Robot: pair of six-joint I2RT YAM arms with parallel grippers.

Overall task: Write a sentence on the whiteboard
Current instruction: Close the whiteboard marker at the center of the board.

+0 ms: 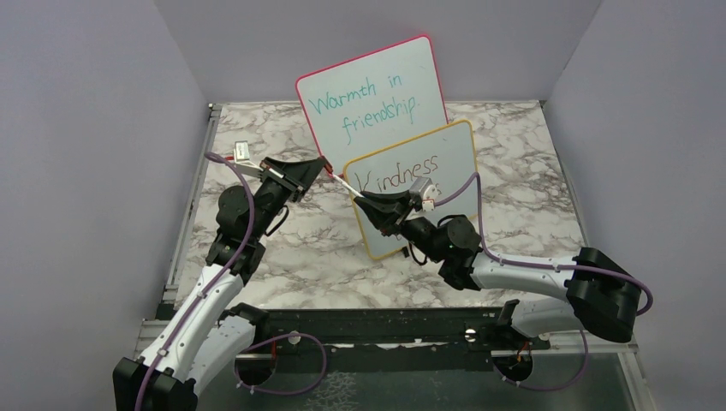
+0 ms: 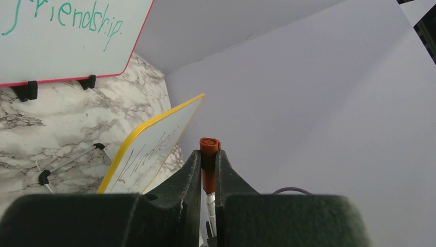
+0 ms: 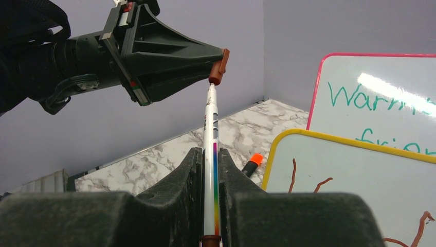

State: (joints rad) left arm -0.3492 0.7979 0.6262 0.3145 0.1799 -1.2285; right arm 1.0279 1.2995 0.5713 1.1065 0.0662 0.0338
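Note:
The whiteboard (image 1: pixel 451 154) with the yellow frame stands tilted at mid table. The sentence (image 1: pixel 398 171) shows only the reddish-brown word "Kindness"; my right arm hides the board below it. My right gripper (image 1: pixel 361 202) is shut on a white marker with a rainbow stripe (image 3: pixel 210 128), in front of the board's left edge. My left gripper (image 1: pixel 324 168) is shut on the marker's red-brown cap (image 2: pixel 209 154). In the right wrist view the cap (image 3: pixel 218 67) meets the marker's far end, and I cannot tell whether it is seated. The board also shows in the left wrist view (image 2: pixel 149 149) and the right wrist view (image 3: pixel 360 180).
A pink-red-framed board with teal "Warmth in friendship." (image 1: pixel 368 94) stands behind the yellow one. A black marker with an orange end (image 3: pixel 253 163) lies on the marble table (image 1: pixel 514 171) by the board's left edge. Grey walls close in three sides.

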